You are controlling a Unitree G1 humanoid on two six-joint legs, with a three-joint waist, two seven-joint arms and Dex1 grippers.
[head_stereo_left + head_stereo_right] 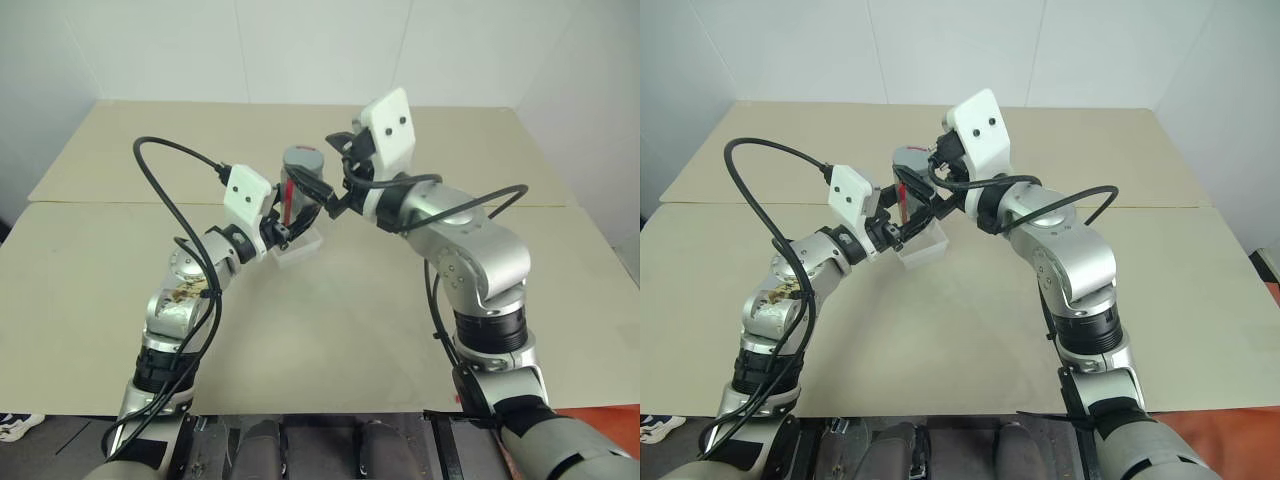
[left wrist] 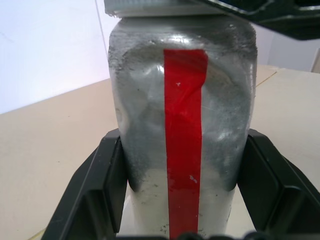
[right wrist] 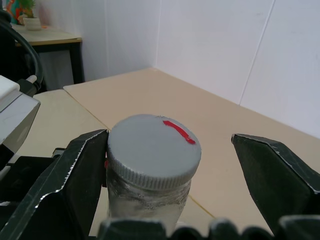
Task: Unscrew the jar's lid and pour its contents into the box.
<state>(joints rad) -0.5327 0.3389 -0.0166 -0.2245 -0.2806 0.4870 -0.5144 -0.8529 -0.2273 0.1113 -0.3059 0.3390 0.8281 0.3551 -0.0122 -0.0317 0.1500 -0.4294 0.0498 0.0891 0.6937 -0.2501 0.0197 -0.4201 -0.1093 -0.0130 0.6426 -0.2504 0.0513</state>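
Jar (image 2: 182, 130), silvery-grey cylinder with a vertical red stripe, is clamped low on its body between the two black fingers of the left claw (image 2: 182, 200), squeezed in on both sides. Held upright, lifted off the beige desk (image 1: 330, 330), over the middle of it.

Right claw (image 3: 172, 165) straddles the top of the jar, spread wide. One black finger (image 3: 75, 175) touches the ribbed rim of the flat round grey lid (image 3: 152, 150); the other stands clear with a visible gap. No grip on the lid. Lid is seated on the jar, with a short red mark on top.

Small shallow square box of clear whitish plastic (image 1: 298, 250) sits on the desk just below and behind the left claw, near the seam that crosses the desk from left to right. Partly hidden by the claw; can't tell what's in it.

Contents not discernible through the jar wall.
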